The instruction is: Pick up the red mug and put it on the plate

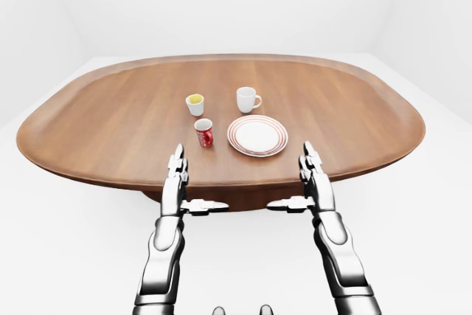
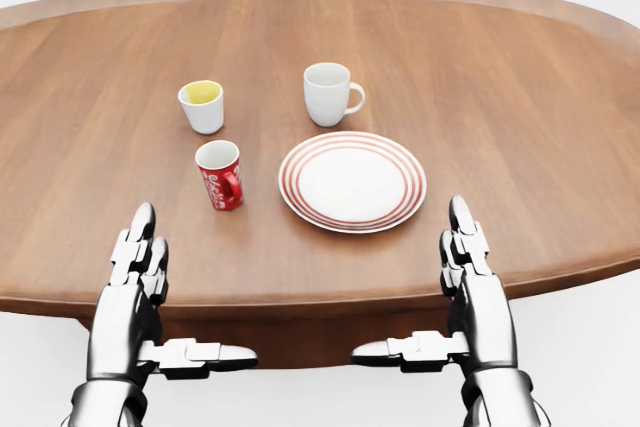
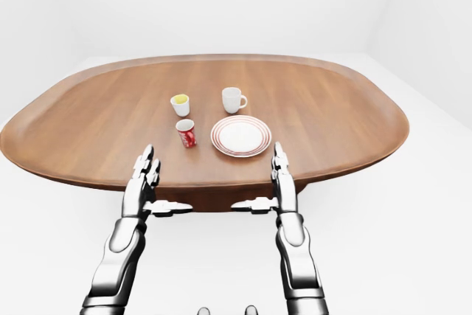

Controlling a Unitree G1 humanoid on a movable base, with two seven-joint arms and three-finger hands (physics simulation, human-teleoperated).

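While apart, red mug (image 2: 220, 175) beyond left hand (image 2: 135, 272).

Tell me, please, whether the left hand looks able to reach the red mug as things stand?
Probably yes. The left hand is open at the table's near edge, and the red mug stands just beyond it with bare wood between; the plate sits off to the right.

Glossy chrome segmented arms (dark-jointed), multi-fingered left hand (image 2: 135, 277)

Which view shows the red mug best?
The head view: the red mug appears largest there, handle and white lettering visible, left of the plate. Both eye views show it small, with less detail.
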